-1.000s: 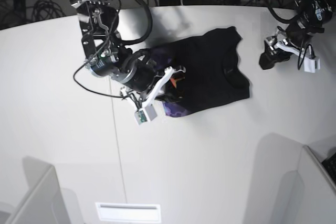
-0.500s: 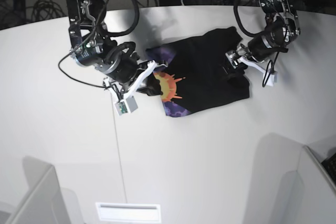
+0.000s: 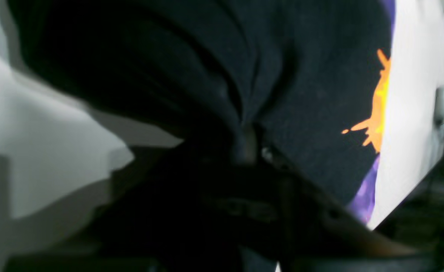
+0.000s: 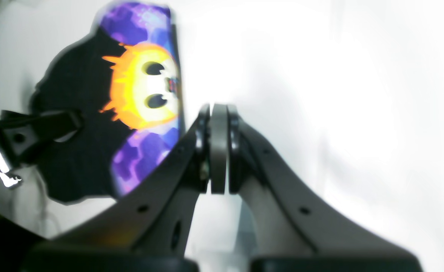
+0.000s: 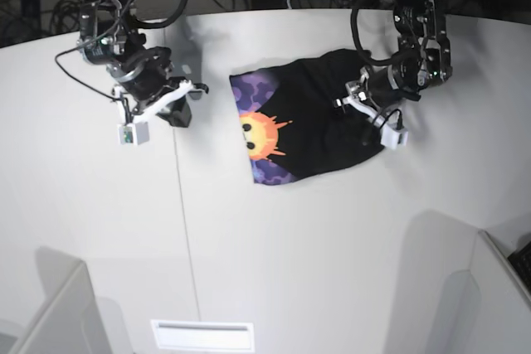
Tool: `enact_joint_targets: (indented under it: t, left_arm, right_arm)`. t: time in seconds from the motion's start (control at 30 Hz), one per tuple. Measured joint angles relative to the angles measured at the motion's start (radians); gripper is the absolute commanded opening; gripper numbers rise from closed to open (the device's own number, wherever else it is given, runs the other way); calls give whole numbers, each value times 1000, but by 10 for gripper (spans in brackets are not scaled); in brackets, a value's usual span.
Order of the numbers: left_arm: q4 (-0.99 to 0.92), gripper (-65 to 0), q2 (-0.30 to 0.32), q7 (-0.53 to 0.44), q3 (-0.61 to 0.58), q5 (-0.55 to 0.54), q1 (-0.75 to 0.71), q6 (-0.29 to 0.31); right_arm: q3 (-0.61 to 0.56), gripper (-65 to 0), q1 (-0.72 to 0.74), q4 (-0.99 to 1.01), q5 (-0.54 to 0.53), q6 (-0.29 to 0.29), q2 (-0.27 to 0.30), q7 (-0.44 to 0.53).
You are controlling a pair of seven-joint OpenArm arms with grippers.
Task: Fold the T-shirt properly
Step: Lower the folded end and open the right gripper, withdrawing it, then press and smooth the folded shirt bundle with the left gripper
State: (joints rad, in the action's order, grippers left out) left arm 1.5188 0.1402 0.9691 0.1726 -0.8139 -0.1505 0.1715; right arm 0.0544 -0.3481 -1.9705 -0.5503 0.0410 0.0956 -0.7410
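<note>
Bare tabletop point(image 5: 332, 254) stretched below the T-shirt point(image 5: 311, 138) in the base view, leaving a broad lane for a hand. Another open stretch lay between the right gripper point(image 5: 177, 112) and the printed edge of the cloth, so the right jaws had room on the side towards the shirt. The far end of the shirt was the crowded spot: the left gripper point(image 5: 345, 104) was down on the cloth there, its arm point(image 5: 415, 39) blocking an approach from above. Folds point(image 3: 241, 98) bunched up around those jaws, standing in the way of anything sliding in alongside. The right arm point(image 5: 124, 39) left the upper corner on its side clear
</note>
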Motion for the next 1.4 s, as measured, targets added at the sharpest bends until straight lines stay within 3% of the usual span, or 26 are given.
enact_joint_targets:
  t: [0.17,0.27,0.43,0.57,0.7,0.83,0.97,1.13,1.27,1.4]
  left_arm:
    - [0,-650,109,45,-197,55,97,-3]
    - [4,-650,173,106,-352,134,189,-6]
    - [12,-650,267,98,-611,221,316,-3]
    - [13,-650,320,83,-800,271,404,2]
    - [23,-650,331,74,-905,335,455,1]
    - [24,-650,332,0,-991,451,487,0]
    - [23,-650,331,-61,-1052,594,508,90]
    - [11,-650,297,-155,-1096,793,500,95]
    - [3,-650,262,-174,-1140,836,515,91]
    - [2,-650,233,-175,-1235,835,559,91]
  right_arm:
    - [87,-650,-79,0,-3,93,-12,31]
    - [150,-650,-125,0,0,94,-15,29]
    - [187,-650,-190,0,0,91,-12,37]
    - [184,-650,-251,-8,4,94,-59,92]
    - [179,-650,-296,-10,1,95,-86,123]
    - [184,-650,-328,-10,7,79,-87,146]
    - [183,-650,-363,-10,5,39,-104,190]
    - [183,-650,-360,-10,94,30,-109,219]
    - [184,-650,-347,-10,185,33,-166,240]
    - [179,-650,-325,-9,244,34,-179,245]
